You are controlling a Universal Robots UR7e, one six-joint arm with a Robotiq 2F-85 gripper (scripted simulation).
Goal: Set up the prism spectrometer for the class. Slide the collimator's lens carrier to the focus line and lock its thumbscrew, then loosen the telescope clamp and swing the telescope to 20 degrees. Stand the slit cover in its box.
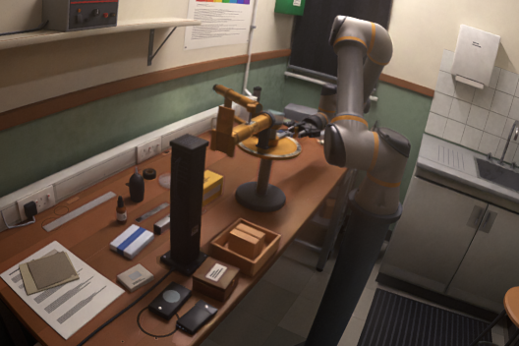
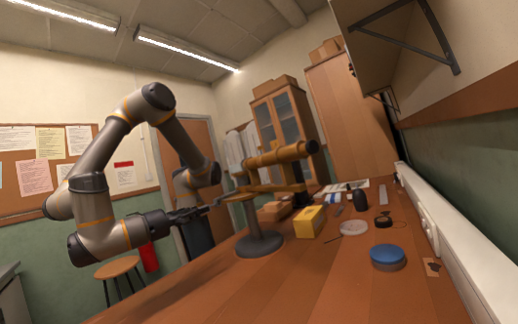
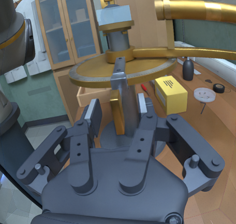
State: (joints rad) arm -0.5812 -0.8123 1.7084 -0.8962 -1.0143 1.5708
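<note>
At the middle of the bench stands the brass spectrometer (image 1: 260,143) on a dark round foot. Its graduated brass table (image 3: 119,70) carries a prism (image 3: 115,14) on a central post. A telescope tube (image 3: 196,9) runs off to the right on a brass arm. A grey clamp lever with a brass tab (image 3: 121,109) hangs from the table's near edge, and my gripper (image 3: 117,109) stands open around that lever at the table's edge. The wooden box (image 1: 245,245) sits near the bench front with a wooden block in it.
Behind the bench runs a green wall with a white socket strip. A tall black tower (image 1: 187,202) stands left of the spectrometer. A yellow box (image 3: 170,93), a dark bottle (image 3: 188,70), a white dish (image 3: 204,94) and a tape roll (image 3: 219,87) lie beyond.
</note>
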